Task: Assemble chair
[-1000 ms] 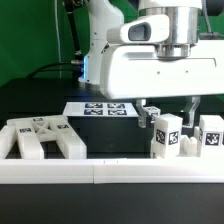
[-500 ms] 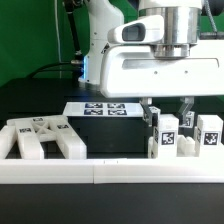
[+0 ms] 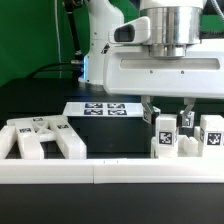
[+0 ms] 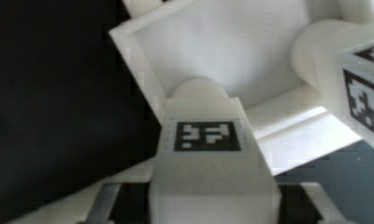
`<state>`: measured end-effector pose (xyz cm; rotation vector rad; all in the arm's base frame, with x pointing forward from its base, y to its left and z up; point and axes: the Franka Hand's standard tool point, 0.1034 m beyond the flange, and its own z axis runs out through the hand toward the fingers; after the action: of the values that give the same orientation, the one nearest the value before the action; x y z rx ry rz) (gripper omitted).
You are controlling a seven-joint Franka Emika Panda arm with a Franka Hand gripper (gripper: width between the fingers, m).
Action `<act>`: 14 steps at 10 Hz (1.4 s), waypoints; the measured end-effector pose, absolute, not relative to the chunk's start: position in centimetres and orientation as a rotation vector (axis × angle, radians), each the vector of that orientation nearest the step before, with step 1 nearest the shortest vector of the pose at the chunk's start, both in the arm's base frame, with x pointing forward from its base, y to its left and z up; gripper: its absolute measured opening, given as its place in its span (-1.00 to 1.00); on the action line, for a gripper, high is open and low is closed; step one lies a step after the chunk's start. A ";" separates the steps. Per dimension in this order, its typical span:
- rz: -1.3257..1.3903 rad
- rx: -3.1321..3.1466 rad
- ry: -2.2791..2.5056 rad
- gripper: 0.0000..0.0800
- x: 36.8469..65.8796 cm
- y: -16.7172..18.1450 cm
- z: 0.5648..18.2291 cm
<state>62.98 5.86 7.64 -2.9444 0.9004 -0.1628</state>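
Note:
My gripper is shut on a white square chair post that bears a black-and-white tag and stands nearly upright just behind the front rail. In the wrist view the post fills the space between the jaws, above a white chair slab. A second tagged post stands at the exterior view's right; it also shows in the wrist view. A tagged white chair part lies at the exterior view's left.
A long plain white rail runs along the front of the black table. The marker board lies flat behind the parts. The robot's white arm base stands at the back.
The held post stood nearly upright a second ago and still does. The gripper has shifted only slightly and has just closed on the post.

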 end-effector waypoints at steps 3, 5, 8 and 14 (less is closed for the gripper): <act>-0.154 -2.798 1.265 -0.27 63.0 6.0 7.7; -0.154 -2.799 1.265 -0.09 63.0 6.0 7.6; -0.163 -2.880 1.085 0.55 63.0 5.7 7.7; -0.190 -3.106 0.191 0.62 63.0 5.8 7.7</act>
<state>63.05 5.84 7.70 -3.1058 0.1915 -0.1900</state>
